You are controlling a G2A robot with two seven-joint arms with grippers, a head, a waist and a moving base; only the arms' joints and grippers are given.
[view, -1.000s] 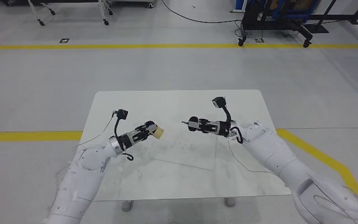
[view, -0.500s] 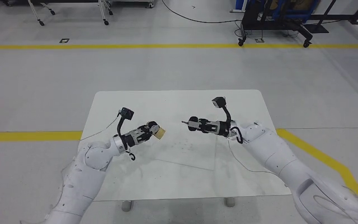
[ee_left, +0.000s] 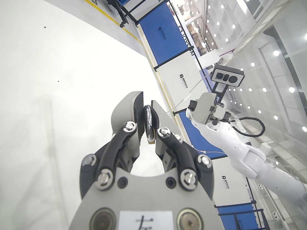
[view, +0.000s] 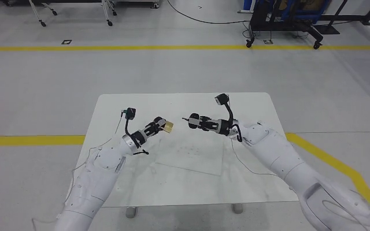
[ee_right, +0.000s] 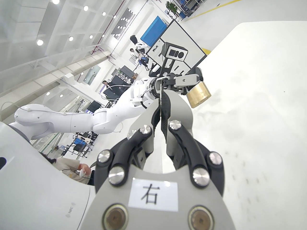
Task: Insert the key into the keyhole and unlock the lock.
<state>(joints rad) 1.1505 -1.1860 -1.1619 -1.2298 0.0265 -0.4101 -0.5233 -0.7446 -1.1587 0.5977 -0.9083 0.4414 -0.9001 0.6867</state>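
Note:
Over the middle of the white table (view: 110, 115), my left gripper (view: 159, 125) is shut on the steel shackle (ee_left: 149, 125) of a brass padlock (view: 167, 126). The lock's body points toward the other arm. In the right wrist view the padlock (ee_right: 198, 94) hangs from the left gripper, just beyond my own fingertips. My right gripper (view: 193, 121) is shut on a small key (view: 185, 119) whose blade points at the lock. A short gap separates the key tip from the padlock. In the left wrist view the left gripper (ee_left: 145, 111) hides the lock's body.
A clear flat sheet (view: 193, 159) lies on the table under and in front of both grippers. The table's far edge (view: 185, 94) and side edges stand well away from the grippers. Both grippers are held above the surface.
Both grippers have moved toward each other and slightly farther from me. The gap between the key tip and the padlock has shrunk. Both grips are unchanged.

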